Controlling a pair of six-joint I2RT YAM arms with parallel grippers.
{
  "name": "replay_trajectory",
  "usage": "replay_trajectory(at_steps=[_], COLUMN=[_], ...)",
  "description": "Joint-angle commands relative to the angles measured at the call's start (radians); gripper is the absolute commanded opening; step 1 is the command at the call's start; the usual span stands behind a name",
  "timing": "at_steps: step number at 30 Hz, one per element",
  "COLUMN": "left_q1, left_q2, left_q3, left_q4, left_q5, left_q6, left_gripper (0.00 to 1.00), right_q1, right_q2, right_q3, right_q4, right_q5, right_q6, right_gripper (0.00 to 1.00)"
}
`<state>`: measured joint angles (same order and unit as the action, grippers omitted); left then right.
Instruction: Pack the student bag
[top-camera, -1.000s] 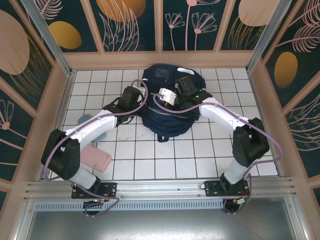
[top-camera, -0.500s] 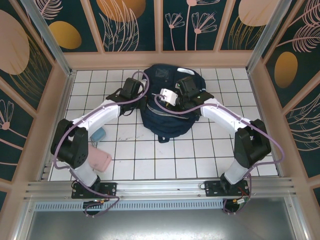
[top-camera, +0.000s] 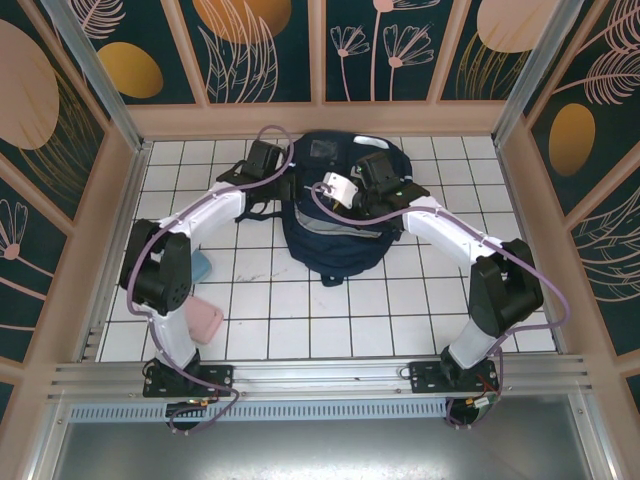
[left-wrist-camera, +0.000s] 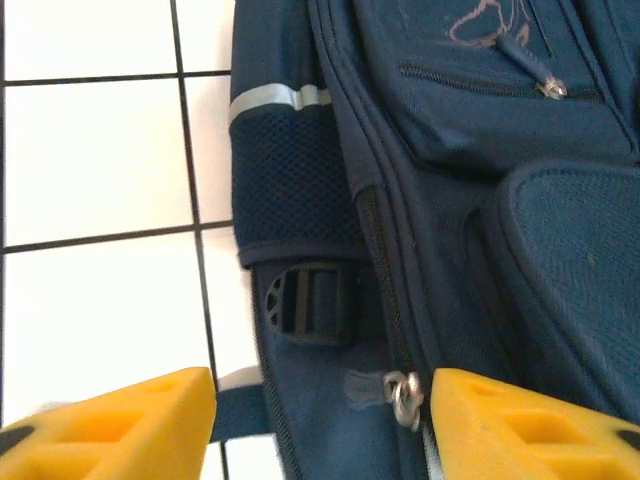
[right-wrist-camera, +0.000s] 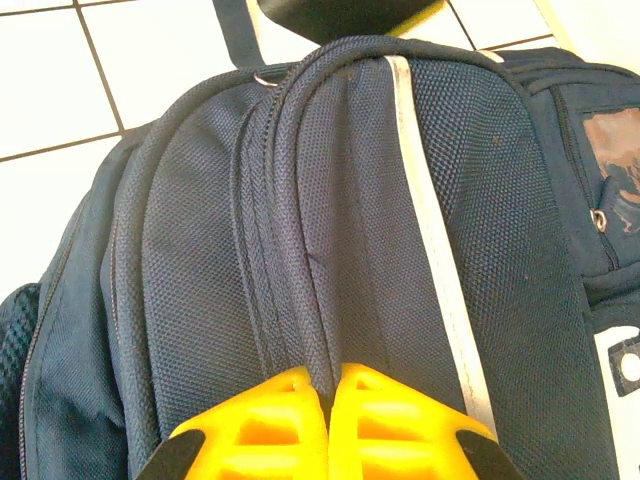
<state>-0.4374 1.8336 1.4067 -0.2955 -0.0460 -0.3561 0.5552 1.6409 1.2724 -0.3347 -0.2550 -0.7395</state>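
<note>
student bag (top-camera: 335, 215) lies flat at far centre of the white-tiled worktop (top-camera: 300, 310), same spot as a second ago. Change is on the left side: the left arm has swung from the bag's near-left corner up to its far-left edge, and the left hand (left-wrist-camera: 320, 405), shut until now, has its fingers spread. They straddle the bag's side seam with nothing gripped; a metal zip pull (left-wrist-camera: 403, 393) sits just inside the right finger, a black buckle (left-wrist-camera: 305, 305) and a mesh pocket (left-wrist-camera: 290, 190) just beyond. Right arm barely moved. Right hand (right-wrist-camera: 328, 385) is closed tight on top of the bag, apparently pinching the raised zip ridge, though the contact itself is hidden under the fingertips. With the left arm in the way, the pink case (top-camera: 203, 322) near its base is less exposed; a light-blue item (top-camera: 201, 266) is half hidden behind the elbow. Right wrist blocks the bag's upper middle from above.
</note>
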Motion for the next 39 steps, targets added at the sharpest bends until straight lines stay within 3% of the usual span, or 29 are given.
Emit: replay_trajectory(at_steps=[1,8,16,21,26,39], left_q1=[0.024,0.103,0.225,0.290,0.332,0.380], left_q2=[-0.175,-0.400,-0.537,-0.568,-0.569,-0.386], left_q3=[-0.089,-0.302,-0.557,-0.627,-0.653,-0.633], left_q4=[-0.035,-0.153,-0.250,-0.290,-0.255,-0.112], left_q5=[-0.051,-0.204,-0.196,-0.261,-0.320,-0.225], left_q6=[-0.094,-0.260,-0.435,-0.501,-0.520,-0.466], left_gripper=[0.72,0.91,0.94,0.97,0.99,0.98], right_q1=[-0.003,-0.002,0.015,0.025,0.037,0.055], right_q2=[0.001,0.056,0.102,0.112,0.116,0.121], right_q3=[-0.001,0.004,0.008,0.000,-0.009,-0.005], right_q4=[0.078,0.143,0.209,0.223,0.236,0.231], right_q5=[-0.030,-0.039,-0.030,-0.031,-0.029,-0.013], right_q6=[0.106,0.299,0.492,0.541,0.571,0.587], right_gripper=[0.00,0.00,0.00,0.00,0.00,0.00])
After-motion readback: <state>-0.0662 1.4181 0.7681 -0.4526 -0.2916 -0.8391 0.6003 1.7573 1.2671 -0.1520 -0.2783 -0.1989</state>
